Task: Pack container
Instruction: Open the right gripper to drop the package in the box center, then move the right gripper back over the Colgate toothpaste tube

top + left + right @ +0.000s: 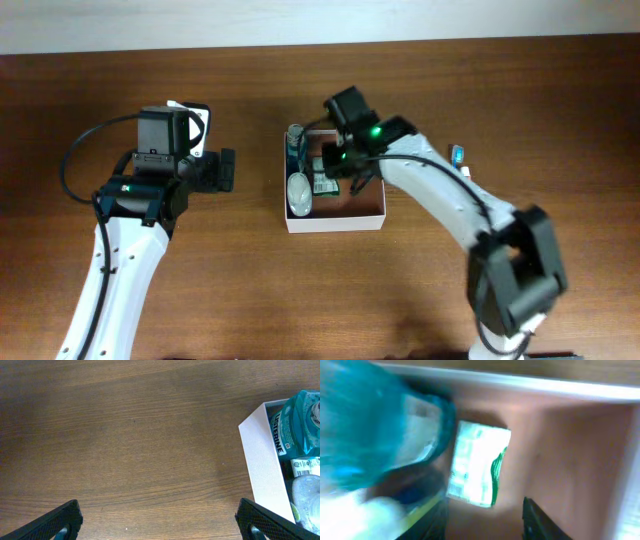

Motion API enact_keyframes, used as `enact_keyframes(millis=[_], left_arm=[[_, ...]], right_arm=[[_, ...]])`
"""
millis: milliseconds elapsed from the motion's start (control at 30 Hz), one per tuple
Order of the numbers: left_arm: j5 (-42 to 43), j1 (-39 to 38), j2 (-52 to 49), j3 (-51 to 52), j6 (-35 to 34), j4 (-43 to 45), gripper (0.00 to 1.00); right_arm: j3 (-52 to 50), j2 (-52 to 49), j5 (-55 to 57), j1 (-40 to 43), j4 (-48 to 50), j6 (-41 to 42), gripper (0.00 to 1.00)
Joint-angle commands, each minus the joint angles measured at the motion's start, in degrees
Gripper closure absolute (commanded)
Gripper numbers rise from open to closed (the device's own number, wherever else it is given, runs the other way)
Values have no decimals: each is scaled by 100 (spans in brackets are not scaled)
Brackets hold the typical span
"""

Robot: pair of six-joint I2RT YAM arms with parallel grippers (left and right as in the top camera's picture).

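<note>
Two pincers in view: the right pincer is above the container, jaws apart with bare reddish floor between them, gripping nothing. The left pincer hangs wide open over the bare bench, just left of the box. The container sits mid-bench between the arms and holds a teal mouthwash bottle, a green-and-white packet and a pale rounded item. My read is a placing step, with the packet already down. The next move calls for a reach for the small blue-white thing on the bench to the right. The right wrist view is badly blurred, the packet label is unreadable, and the right arm hides much of the box interior from overhead.
</note>
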State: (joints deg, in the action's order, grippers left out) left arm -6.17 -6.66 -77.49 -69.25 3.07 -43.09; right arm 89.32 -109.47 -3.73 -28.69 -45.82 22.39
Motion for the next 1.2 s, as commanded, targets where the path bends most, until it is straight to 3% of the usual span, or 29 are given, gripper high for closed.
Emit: enact_keyframes(millis=[0, 200, 533, 867, 1033, 1167], left_arm=[[42, 17, -28, -20, 92, 13, 0], [42, 11, -28, -20, 92, 11, 1], [42, 17, -28, -20, 92, 13, 1], [44, 17, -28, -20, 92, 11, 1], [42, 17, -28, -20, 92, 13, 1], [42, 17, -28, -20, 92, 13, 1]], right_arm=[[614, 879, 116, 192, -356, -155, 58], [789, 1604, 448, 1073, -1268, -570, 57], [514, 1578, 702, 2806, -2581, -566, 57], [-944, 1572, 728, 3171, -1766, -616, 57], [-1676, 1572, 745, 3174, -931, -1176, 57], [-2111, 1561, 748, 3174, -382, -1456, 49]])
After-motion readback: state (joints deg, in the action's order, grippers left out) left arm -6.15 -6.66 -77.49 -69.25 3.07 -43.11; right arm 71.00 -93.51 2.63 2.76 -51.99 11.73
